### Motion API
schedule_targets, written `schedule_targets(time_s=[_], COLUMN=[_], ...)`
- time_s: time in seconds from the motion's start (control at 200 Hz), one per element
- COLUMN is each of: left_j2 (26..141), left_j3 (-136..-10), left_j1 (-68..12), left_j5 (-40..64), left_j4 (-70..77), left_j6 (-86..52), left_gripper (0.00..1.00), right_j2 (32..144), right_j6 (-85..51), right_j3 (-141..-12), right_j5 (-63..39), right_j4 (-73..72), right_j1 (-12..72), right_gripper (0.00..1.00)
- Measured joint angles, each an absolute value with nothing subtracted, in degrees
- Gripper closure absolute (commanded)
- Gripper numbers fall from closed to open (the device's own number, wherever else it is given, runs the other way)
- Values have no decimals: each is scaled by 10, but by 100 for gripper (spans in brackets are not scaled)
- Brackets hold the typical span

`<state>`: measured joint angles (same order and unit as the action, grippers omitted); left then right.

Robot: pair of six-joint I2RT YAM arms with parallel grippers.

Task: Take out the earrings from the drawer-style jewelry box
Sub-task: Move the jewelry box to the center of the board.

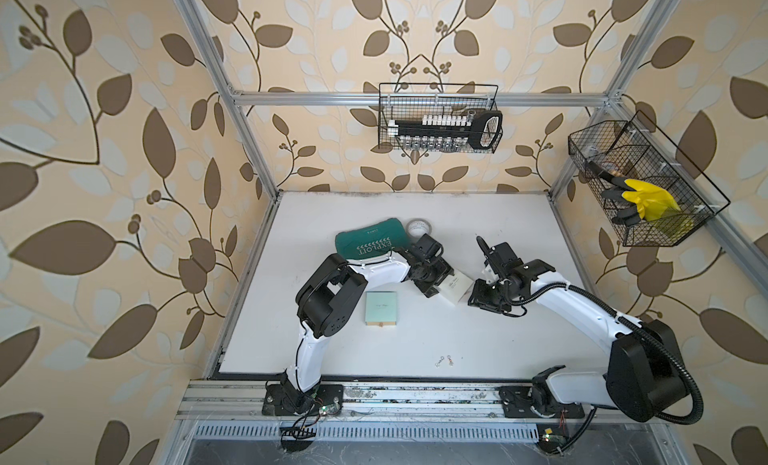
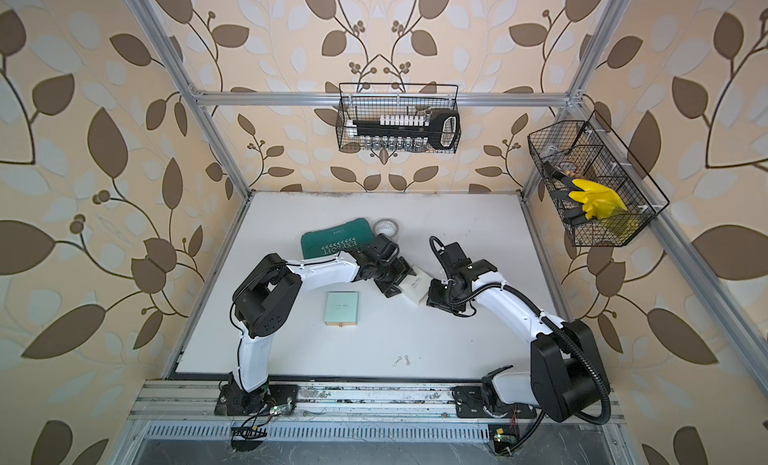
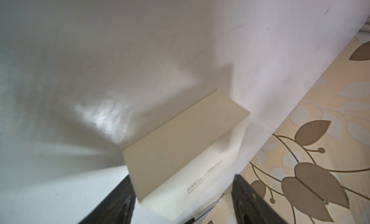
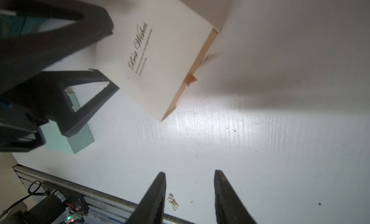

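Observation:
A cream drawer-style jewelry box [image 1: 453,287] [image 2: 417,288] [image 4: 160,59], printed "Best Wishes", lies mid-table. Its drawer looks pushed in, and an orange pull tab [image 4: 191,79] faces my right arm. My left gripper [image 1: 439,282] [image 2: 395,282] [image 3: 182,177] straddles the box's far end with its jaws apart, one finger against its edge and a narrow gap at the other. My right gripper [image 1: 473,294] [image 2: 432,294] [image 4: 190,172] hovers open and holds nothing, a short way from the tab side. Two earrings [image 1: 444,361] [image 2: 402,361] [image 4: 173,202] lie on the table near the front edge.
A mint square box [image 1: 382,308] [image 2: 341,309] [image 4: 80,141] sits shut to the left of the cream one. A green case [image 1: 370,240] and a tape roll [image 1: 417,226] lie behind the left arm. Wire baskets [image 1: 440,118] [image 1: 640,184] hang on the walls.

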<state>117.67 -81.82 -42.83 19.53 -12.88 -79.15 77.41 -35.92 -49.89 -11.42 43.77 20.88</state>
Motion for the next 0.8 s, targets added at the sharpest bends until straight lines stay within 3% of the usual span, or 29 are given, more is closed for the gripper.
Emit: schedule_targets(time_s=[0.465,0.8], left_j2=[1246,1261], left_j3=[-915,-940], left_j1=[-428,-428], left_j5=[216,221], left_j4=[-160,-170], left_j6=[-667,-597], left_gripper=[53,57], right_j2=[768,777], right_j6=[-344,-324], right_j3=[-467,-457], right_j5=[-74,-75], right_j4=[389,329], right_j1=[180,136], right_gripper=[72,76])
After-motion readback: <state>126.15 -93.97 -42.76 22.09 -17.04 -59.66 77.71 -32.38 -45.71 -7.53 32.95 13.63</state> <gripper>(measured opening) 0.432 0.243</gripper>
